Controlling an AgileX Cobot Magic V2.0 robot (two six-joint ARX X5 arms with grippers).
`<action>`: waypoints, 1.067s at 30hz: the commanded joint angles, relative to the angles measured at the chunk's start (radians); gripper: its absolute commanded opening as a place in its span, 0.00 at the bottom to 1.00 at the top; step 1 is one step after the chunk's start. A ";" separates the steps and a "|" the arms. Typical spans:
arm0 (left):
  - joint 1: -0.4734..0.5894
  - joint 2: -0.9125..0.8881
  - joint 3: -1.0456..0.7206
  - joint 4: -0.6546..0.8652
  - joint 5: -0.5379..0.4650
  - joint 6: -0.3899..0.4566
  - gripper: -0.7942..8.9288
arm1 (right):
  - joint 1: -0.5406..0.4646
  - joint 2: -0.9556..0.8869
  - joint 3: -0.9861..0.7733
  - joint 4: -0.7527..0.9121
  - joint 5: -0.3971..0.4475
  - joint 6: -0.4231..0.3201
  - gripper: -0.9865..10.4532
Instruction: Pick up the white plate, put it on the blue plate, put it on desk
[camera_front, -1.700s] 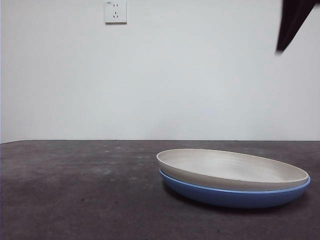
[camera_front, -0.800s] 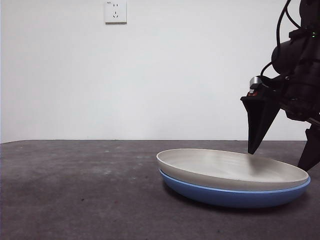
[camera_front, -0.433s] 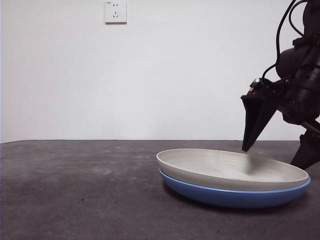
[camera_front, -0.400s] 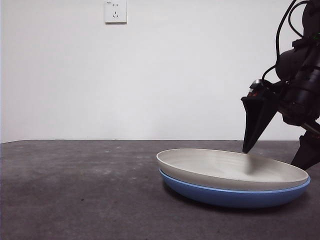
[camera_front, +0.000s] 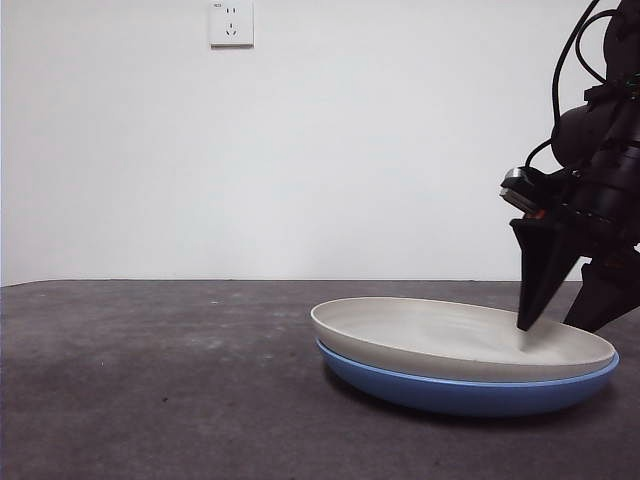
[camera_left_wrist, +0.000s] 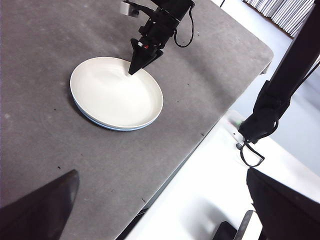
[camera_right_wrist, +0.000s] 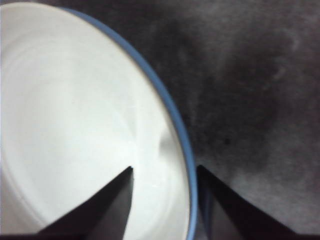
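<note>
Right hand straddles the rim of the stacked plates

I see the white plate (camera_front: 462, 338) nested on the blue plate (camera_front: 470, 390), inward from the desk (camera_front: 150, 380) edge; my right hand (camera_right_wrist: 165, 172) is spread astride the rim. It looks stiff, light, slippery: I would pinch only the white rim.

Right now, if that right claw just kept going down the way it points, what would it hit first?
Most likely the rim of the white plate, which sits between the right gripper's open jaws, stacked on the blue plate.
</note>
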 joint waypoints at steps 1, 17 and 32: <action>-0.003 0.005 0.009 0.011 0.007 -0.003 0.73 | 0.002 0.022 0.016 -0.006 0.033 -0.009 0.19; -0.003 0.005 0.009 0.010 0.007 -0.002 0.73 | -0.010 0.003 0.090 -0.096 0.097 0.012 0.09; -0.003 0.005 0.009 0.012 0.006 0.002 0.73 | 0.204 0.005 0.254 -0.160 0.101 0.124 0.09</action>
